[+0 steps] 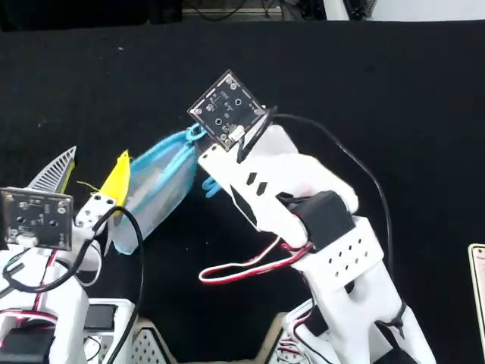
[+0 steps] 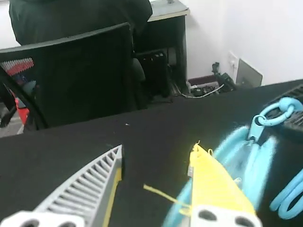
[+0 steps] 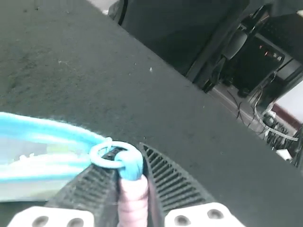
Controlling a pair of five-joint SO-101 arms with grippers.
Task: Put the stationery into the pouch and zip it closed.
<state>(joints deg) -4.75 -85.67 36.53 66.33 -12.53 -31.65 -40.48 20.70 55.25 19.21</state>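
Black cloth covers the worktop [image 1: 364, 68], and a pale-blue see-through pouch [image 1: 155, 189] sits between the two arms. The right tool [image 3: 127, 156] is clamped on the pouch's blue zip-pull ring [image 3: 100, 145]. The left tool [image 2: 157, 150] stands apart, its yellow-taped finger [image 2: 213, 184] against the pouch's side and its grey finger [image 2: 85, 189] off it.

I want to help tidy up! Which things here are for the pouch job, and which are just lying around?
For the job: pouch, blue pull loop pinched by the right gripper, open left gripper beside the pouch.
Just around: office chair, white card at the edge of the table.
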